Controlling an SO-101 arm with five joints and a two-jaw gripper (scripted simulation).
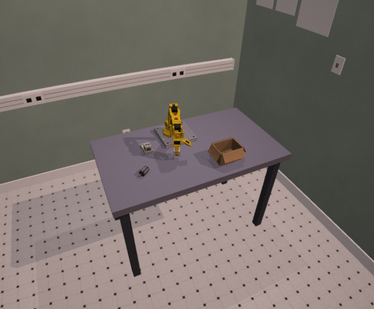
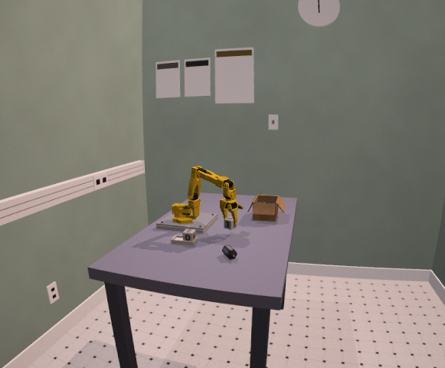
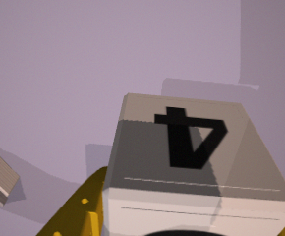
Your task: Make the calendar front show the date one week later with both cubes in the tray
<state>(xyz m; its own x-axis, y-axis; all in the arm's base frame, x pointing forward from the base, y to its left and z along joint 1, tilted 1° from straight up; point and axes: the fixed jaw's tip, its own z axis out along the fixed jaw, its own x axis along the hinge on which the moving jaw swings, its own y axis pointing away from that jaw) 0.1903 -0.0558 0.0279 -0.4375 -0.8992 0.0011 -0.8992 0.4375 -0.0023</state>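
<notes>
The pale calendar cube (image 3: 197, 162), a black 4 on the face toward my wrist, was clamped in my yellow gripper (image 2: 229, 220) above the purple table (image 2: 253, 253), apart from the pale tray (image 2: 178, 239) holding the other cube (image 2: 189, 234).

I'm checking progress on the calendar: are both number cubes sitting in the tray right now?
No: only one cube sits in the tray; the other cube is clamped in the gripper jaws beside it.
</notes>
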